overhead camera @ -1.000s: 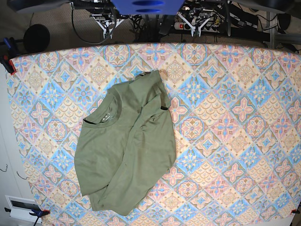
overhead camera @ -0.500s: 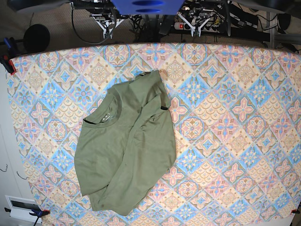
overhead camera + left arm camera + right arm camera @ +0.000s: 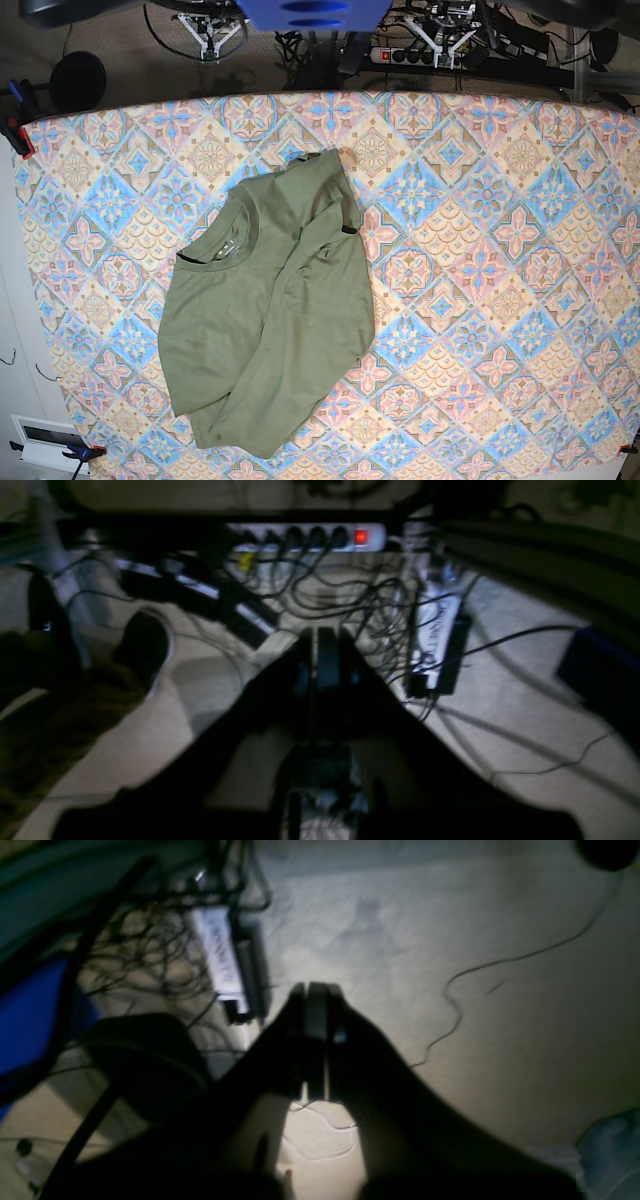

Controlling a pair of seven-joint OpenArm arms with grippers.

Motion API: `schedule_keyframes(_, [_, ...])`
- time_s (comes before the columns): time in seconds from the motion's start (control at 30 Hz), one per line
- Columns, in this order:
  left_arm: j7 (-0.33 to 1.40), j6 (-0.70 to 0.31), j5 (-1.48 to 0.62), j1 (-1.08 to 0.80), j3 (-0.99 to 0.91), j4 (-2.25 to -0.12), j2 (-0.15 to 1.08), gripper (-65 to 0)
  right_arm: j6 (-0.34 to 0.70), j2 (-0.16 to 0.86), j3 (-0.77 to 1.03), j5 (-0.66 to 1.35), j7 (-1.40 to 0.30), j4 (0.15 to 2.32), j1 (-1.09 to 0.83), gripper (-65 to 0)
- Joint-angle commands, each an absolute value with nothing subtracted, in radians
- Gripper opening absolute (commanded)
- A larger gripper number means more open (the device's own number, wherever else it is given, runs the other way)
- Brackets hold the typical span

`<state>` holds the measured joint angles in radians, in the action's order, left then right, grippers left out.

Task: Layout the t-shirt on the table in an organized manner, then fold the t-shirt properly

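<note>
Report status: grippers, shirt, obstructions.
Left gripper shut, right gripper shut, both empty, off the table. T-shirt crumpled, unfolded. Nothing in the way.

The t-shirt [image 3: 265, 320] is a plain olive-green tee lying on the table [image 3: 500, 250], toward the left half of the patterned surface as the base camera sees it. It sits crookedly, its ribbed crew neck turned to the upper left and its hem reaching down near the table's front edge. It is not spread flat: the right side is folded over the body, a long crease runs down the middle, and one sleeve bunches up near the top. The table wears a cloth of blue, pink and cream floral diamonds, far larger than the shirt, with wide bare stretches to the right.
</note>
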<state>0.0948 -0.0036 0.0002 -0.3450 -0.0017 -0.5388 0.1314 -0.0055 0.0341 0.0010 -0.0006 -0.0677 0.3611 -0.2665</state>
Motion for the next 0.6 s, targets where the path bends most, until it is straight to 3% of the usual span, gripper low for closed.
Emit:
schedule_keyframes(0.0, [0.094, -0.002, -0.005, -0.361, -0.001, -0.561, 0.140, -65.0, -0.004, 0.030, 0.002, 0.001, -0.071, 0.377, -0.297, -65.0])
schedule_keyframes(0.27, [0.102, -0.002, -0.005, -0.515, -0.001, -0.734, 0.170, -65.0, -0.005, 0.070, 0.005, 0.002, -0.071, 0.541, -0.418, -65.0])
schedule_keyframes(0.57, [0.104, -0.002, -0.008, -0.693, 0.050, -1.030, 0.208, -65.0, -0.005, 0.070, 0.205, 0.001, -0.071, 0.797, -0.570, -65.0])
